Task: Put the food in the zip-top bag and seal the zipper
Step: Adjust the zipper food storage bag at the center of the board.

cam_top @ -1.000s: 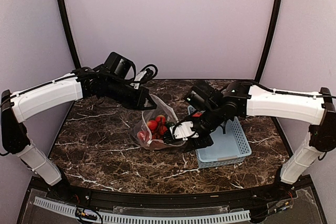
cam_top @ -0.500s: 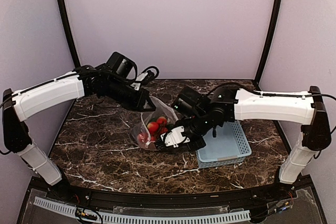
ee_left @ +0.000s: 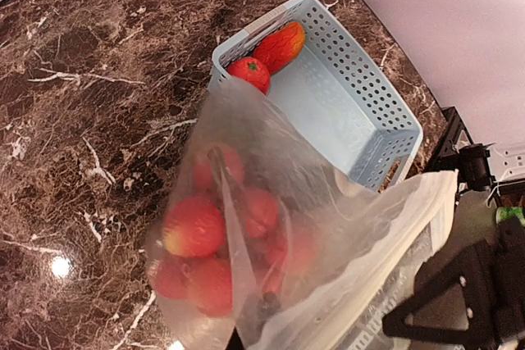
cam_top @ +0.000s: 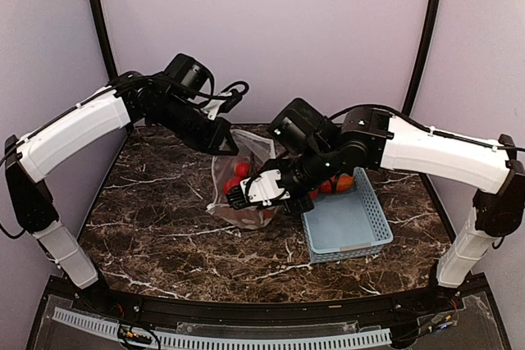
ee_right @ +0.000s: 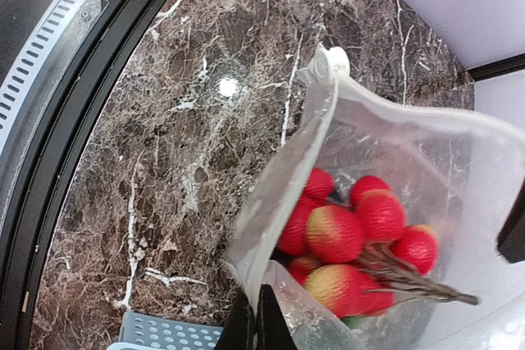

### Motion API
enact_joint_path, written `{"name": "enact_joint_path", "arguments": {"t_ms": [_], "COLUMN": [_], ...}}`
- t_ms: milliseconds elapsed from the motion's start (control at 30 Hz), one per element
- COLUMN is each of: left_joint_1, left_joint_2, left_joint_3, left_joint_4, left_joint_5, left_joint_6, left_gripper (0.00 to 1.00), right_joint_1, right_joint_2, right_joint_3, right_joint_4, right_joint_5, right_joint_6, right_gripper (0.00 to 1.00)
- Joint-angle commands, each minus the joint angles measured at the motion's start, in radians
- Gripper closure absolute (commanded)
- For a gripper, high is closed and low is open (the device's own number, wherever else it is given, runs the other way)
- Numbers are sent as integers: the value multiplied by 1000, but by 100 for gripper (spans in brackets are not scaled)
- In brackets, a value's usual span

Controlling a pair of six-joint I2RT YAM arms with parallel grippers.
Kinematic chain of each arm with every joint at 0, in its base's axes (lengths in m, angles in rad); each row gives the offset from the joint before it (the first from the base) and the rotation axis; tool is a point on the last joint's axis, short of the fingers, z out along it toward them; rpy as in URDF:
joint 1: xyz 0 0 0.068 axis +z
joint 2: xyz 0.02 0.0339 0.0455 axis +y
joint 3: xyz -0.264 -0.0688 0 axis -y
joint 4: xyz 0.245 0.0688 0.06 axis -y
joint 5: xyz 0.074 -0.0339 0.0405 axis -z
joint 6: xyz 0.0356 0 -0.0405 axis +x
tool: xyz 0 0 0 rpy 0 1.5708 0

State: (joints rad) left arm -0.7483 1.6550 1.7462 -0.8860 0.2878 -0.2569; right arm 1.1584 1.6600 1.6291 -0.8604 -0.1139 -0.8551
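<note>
— What have the fingers got?

— Both pairs are clamped on the bag's mouth. The right gripper [ee_right: 256,317] pinches one lip and the left gripper [cam_top: 223,147] the opposite one. The zip-top bag [ee_right: 426,145] hangs open between them over the middle of the tabletop [cam_top: 156,227], just beside the basket [cam_top: 349,227].

— How far along?

— Most of the food [ee_right: 336,234] is inside. A red-orange piece [ee_left: 280,45] and a small red one [ee_left: 248,74] lie in the basket's far corner. The zipper [ee_right: 283,178] is unsealed, its slider [ee_right: 332,61] parked at one end.
</note>
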Motion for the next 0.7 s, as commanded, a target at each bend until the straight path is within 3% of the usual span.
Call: {"name": "enact_joint_path", "arguments": {"t_ms": [0, 400, 467, 567, 667], "left_joint_1": [1, -35, -35, -35, -35], "left_joint_2": [-50, 5, 9, 12, 8], "left_joint_3": [-128, -129, -126, -122, -122], "left_joint_4": [81, 69, 63, 60, 65], "left_joint_5": [90, 101, 101, 96, 77], "left_joint_6": [-22, -45, -42, -39, -36], "left_gripper": [99, 99, 99, 99, 99], "right_joint_1": [8, 9, 9, 7, -4], "right_joint_2": [-16, 59, 44, 17, -19], "right_joint_3": [48, 11, 21, 68, 125], "right_joint_4": [-7, 23, 24, 4, -43], "right_joint_5": [-59, -61, -76, -129, -179], "right_joint_6": [23, 51, 66, 95, 111], "right_gripper": [100, 98, 90, 66, 55]}}
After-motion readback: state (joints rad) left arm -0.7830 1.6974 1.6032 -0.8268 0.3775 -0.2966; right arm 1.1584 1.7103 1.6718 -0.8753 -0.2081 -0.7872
